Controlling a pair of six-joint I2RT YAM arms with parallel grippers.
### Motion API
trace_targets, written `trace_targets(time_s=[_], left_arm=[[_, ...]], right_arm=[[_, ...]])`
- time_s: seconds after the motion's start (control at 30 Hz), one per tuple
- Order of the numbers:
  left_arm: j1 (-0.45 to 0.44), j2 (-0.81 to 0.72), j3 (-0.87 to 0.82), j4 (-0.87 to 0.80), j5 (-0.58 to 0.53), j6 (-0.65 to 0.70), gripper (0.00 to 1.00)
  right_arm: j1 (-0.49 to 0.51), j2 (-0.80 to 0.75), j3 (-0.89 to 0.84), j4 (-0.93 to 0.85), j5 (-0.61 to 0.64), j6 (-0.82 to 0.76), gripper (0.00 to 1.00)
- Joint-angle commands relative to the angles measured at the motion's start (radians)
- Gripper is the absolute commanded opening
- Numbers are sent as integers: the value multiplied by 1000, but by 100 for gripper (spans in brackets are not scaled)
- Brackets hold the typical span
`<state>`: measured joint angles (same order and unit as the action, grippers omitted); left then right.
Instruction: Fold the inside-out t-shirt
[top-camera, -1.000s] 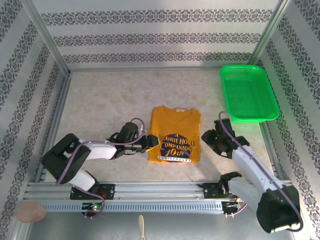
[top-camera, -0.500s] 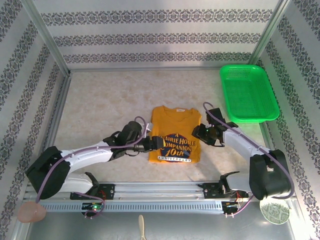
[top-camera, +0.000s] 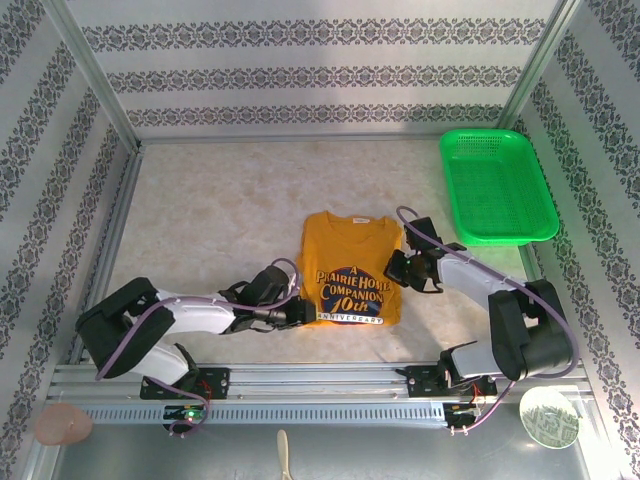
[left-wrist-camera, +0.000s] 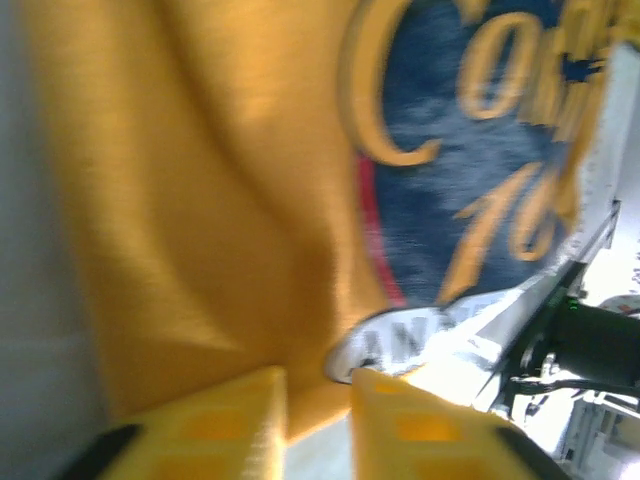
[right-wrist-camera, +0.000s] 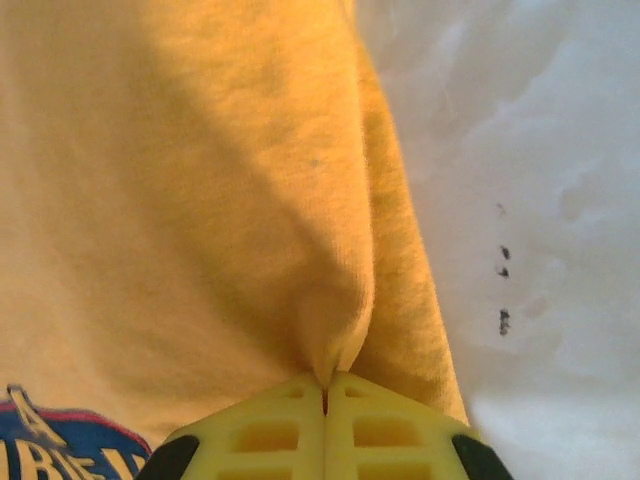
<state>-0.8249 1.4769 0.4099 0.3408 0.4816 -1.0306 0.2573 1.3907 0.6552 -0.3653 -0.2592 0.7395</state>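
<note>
The right-side-out t-shirt (top-camera: 350, 268) lies folded flat in the middle of the table, mustard-orange, its navy and white print (top-camera: 350, 290) facing up. My left gripper (top-camera: 298, 312) is at the shirt's lower left corner. In the left wrist view its yellow fingers (left-wrist-camera: 215, 420) stand close together around a fold of the orange cloth (left-wrist-camera: 200, 200), next to the print (left-wrist-camera: 470, 170); that view is blurred. My right gripper (top-camera: 398, 270) sits on the shirt's right edge. Close up, that right gripper (right-wrist-camera: 325, 380) is shut, pinching a raised ridge of the shirt's cloth (right-wrist-camera: 200, 180).
A green plastic basket (top-camera: 497, 185) stands at the back right, apart from the shirt. An aluminium rail (top-camera: 320, 385) runs along the near edge by the arm bases. Patterned walls close the table on three sides. Bare table (right-wrist-camera: 530, 200) lies right of the shirt.
The left gripper slid down to the shirt's lower left corner and is still closing. The right gripper moved in from the right onto the shirt's right edge and shut on the cloth.
</note>
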Motion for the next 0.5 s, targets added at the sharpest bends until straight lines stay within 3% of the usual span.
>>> trace_targets(time_s=[0.0, 0.03, 0.2, 0.23, 0.3, 0.33, 0.37, 0.47], left_arm=[[-12, 58, -39, 20, -4, 3, 6], [-12, 73, -48, 30, -3, 0, 0], [-12, 120, -72, 90, 1, -13, 0], [-12, 119, -72, 90, 3, -13, 0], [-11, 82, -58, 70, 4, -4, 0], [-11, 49, -47, 46, -1, 3, 0], [-10, 3, -22, 0, -10, 18, 5], [9, -140, 104, -228, -58, 108, 34]], right_arm=[[-17, -4, 48, -20, 7, -29, 0], [-23, -5, 52, -22, 10, -33, 0], [-29, 33, 63, -33, 15, -61, 0], [-30, 36, 63, -35, 16, -66, 8], [-39, 23, 76, -59, 27, -92, 38], [-45, 5, 84, -71, 34, -102, 43], [-55, -22, 94, -79, 43, -111, 49], [-93, -88, 142, -92, 55, -152, 60]])
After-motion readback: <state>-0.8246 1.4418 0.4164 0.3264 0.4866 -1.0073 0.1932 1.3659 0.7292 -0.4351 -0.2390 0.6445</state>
